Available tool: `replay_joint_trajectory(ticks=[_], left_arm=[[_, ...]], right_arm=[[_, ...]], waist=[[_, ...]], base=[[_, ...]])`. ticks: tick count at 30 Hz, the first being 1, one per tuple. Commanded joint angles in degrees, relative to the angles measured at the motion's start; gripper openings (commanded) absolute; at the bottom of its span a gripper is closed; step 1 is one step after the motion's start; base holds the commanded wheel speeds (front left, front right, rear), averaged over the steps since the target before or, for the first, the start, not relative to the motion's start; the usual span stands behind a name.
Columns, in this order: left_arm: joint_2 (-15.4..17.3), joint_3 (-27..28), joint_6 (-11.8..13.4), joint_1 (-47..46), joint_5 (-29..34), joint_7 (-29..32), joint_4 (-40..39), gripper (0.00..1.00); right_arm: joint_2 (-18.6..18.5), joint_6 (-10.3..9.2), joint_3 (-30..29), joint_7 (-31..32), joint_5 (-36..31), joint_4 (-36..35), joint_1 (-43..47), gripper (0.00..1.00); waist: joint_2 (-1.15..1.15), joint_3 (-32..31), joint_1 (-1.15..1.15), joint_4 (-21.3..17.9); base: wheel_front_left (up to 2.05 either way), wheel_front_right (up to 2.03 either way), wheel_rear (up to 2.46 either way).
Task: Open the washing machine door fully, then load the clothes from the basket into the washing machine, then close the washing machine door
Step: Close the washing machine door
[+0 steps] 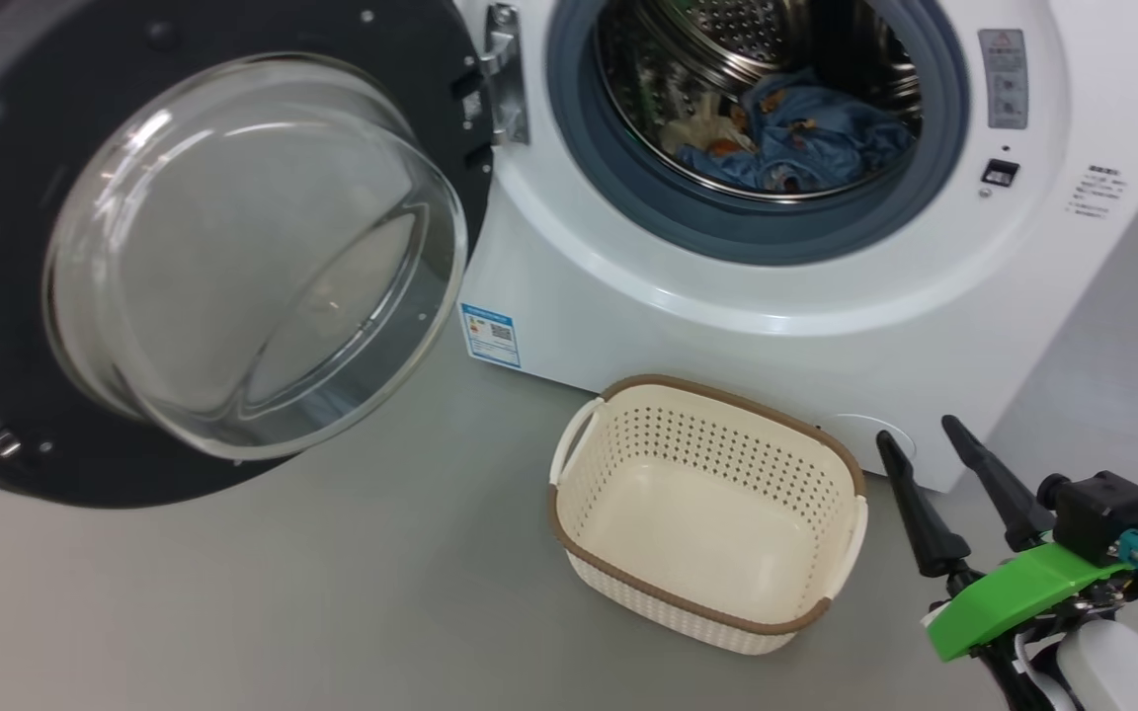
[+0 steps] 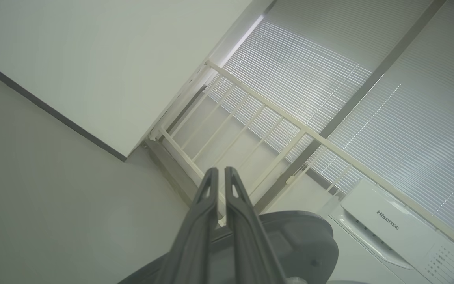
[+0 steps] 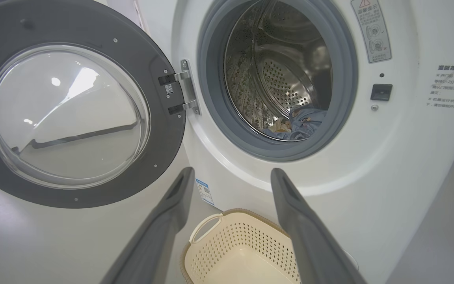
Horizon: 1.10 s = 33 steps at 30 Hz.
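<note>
The white washing machine (image 1: 786, 336) stands with its round black-rimmed door (image 1: 233, 247) swung wide open to the left. Light-blue clothes (image 1: 806, 138) with orange figures lie inside the steel drum, also seen as clothes (image 3: 300, 124) in the right wrist view. The cream basket (image 1: 707, 513) sits on the floor before the machine with nothing in it. My right gripper (image 1: 920, 434) hangs open just right of the basket, fingers (image 3: 298, 221) spread and holding nothing. My left gripper (image 2: 219, 170) is shut and holds nothing, high above the door's edge (image 2: 290, 240), pointing toward a wall and window.
Grey floor (image 1: 332, 592) spreads left and in front of the basket. The open door (image 3: 73, 102) juts over the floor at the left. A white railing (image 2: 274, 118) and window blinds (image 2: 408, 118) stand behind the machine's top panel (image 2: 388, 225).
</note>
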Motion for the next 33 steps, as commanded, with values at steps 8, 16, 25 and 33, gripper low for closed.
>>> replay_joint_trajectory(ticks=[8, 16, 25, 33], left_arm=[[12.0, 12.52, -1.07, -10.3, -12.93, 5.55, 18.62, 0.0], [15.82, 16.66, -1.32, -13.22, -17.29, 6.73, 27.6, 0.0], [19.32, 17.49, -0.39, -13.3, -18.86, 12.53, 36.56, 0.0], [20.58, 14.5, 0.25, -14.84, -17.45, 19.91, 39.85, 0.0]], right_arm=[[-4.27, 0.26, -0.22, 1.95, -1.72, -3.61, -2.37, 1.0], [-5.71, 0.26, -2.04, 4.86, -2.98, -7.13, -1.6, 1.0], [-6.33, 0.26, -5.75, 7.19, -4.68, -10.93, -0.58, 1.0], [-6.56, 0.26, -7.47, 8.61, -5.41, -13.05, 0.57, 1.0]], waist=[[0.0, 4.25, -0.01, -6.76], [0.0, 6.67, -0.01, -9.53], [0.0, 8.94, -0.01, -11.81], [0.0, 8.74, -0.01, -12.23]], base=[[0.0, 0.0, 0.0], [0.0, 0.0, 0.0], [0.0, 0.0, 0.0], [0.0, 0.0, 0.0]])
